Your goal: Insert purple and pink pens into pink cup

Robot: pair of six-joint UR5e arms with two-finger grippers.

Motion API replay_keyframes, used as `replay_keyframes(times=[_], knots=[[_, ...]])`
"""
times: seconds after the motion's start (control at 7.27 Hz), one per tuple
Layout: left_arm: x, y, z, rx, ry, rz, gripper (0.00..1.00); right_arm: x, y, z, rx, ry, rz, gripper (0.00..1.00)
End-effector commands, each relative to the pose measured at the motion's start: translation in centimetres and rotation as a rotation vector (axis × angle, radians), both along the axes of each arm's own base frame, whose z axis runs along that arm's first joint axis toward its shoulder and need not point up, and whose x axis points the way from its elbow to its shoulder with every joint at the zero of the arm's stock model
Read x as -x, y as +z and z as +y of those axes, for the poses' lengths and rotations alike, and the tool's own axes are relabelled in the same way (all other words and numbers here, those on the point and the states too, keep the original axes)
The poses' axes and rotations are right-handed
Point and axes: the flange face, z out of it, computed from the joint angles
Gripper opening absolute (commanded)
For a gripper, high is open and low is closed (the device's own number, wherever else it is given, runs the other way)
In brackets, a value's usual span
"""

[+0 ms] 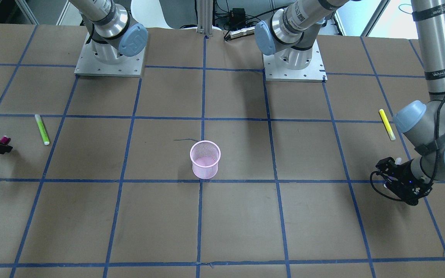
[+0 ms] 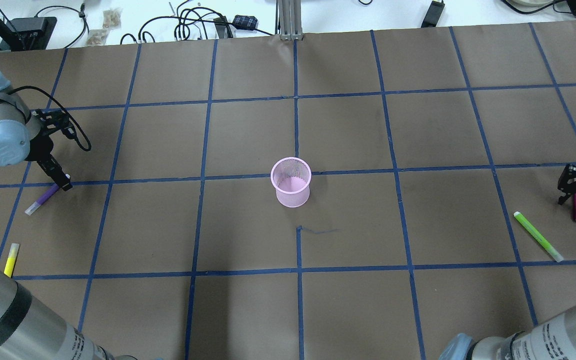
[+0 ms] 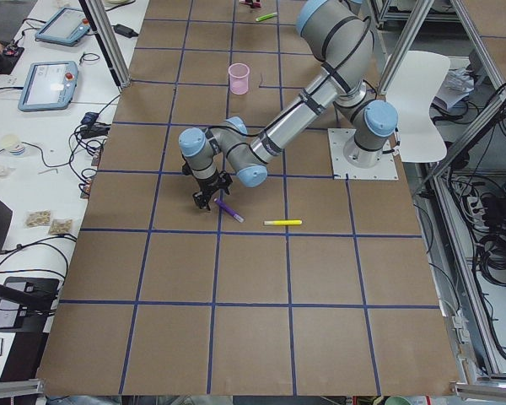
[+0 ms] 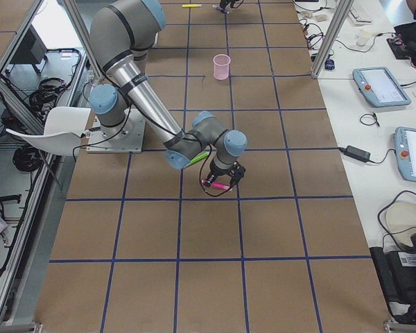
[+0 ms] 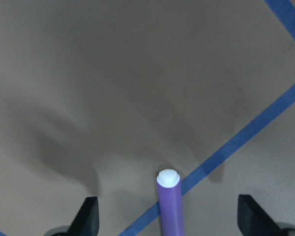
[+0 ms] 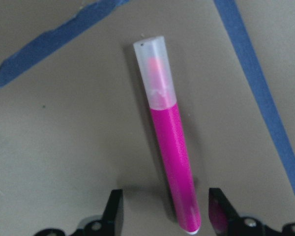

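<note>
- Right gripper (image 6: 167,212) is spread open, low over the pink pen (image 6: 171,142). The pen's tail sits nearer one finger, so I'd centre it, then squeeze.
- Left gripper (image 5: 169,221) is open too, straddling the purple pen (image 2: 43,199) at its end. I'd grab further along the barrel.
- Both wrists point down at opposite table ends. The cup (image 2: 291,182) stands mid-table, well apart from both.
</note>
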Motion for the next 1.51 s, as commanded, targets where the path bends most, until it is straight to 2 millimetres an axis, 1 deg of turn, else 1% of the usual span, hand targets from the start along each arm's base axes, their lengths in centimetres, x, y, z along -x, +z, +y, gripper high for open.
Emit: replay_keyframes(times=[0.0,0.14,0.28,0.41,0.55,0.69,0.83,0.96,1.1,1.24,1.38], knots=[[0.0,-0.3,0.0,-0.003,0.005,0.002,0.93,0.0,-0.1,0.0,-0.002,0.002,-0.004,0.63],[0.0,-0.3,0.0,-0.001,0.005,0.002,0.87,0.0,-0.2,0.0,-0.004,0.002,-0.004,0.47],[0.0,-0.2,0.0,0.0,0.005,0.001,0.82,-0.1,-0.2,0.1,-0.007,0.002,-0.007,0.25],[0.0,-0.1,0.0,0.002,0.005,0.001,0.72,0.0,-0.2,0.1,-0.009,0.002,-0.009,0.05],[0.0,-0.2,0.0,0.0,0.005,0.001,0.63,0.0,-0.2,0.1,-0.009,0.009,-0.013,0.0],[0.0,-0.2,0.0,0.0,0.009,-0.001,0.57,0.0,0.0,0.1,-0.005,0.015,-0.012,0.0],[0.0,-0.4,0.0,-0.002,0.01,0.002,0.52,0.3,0.8,-0.2,0.006,0.015,-0.001,0.0],[0.0,-0.2,0.0,0.001,0.011,0.0,0.31,0.5,1.8,-0.4,0.005,0.017,0.021,0.0],[0.0,-0.2,0.0,0.001,0.014,0.0,0.29,0.5,4.0,-1.0,0.007,0.007,0.017,0.0],[0.0,0.0,0.0,0.006,0.025,-0.002,0.13,-0.9,6.4,-2.4,-0.017,-0.024,-0.05,0.0],[0.0,0.5,0.0,0.015,0.027,-0.005,0.0,-3.7,8.6,-4.8,-0.025,-0.052,-0.081,0.0]])
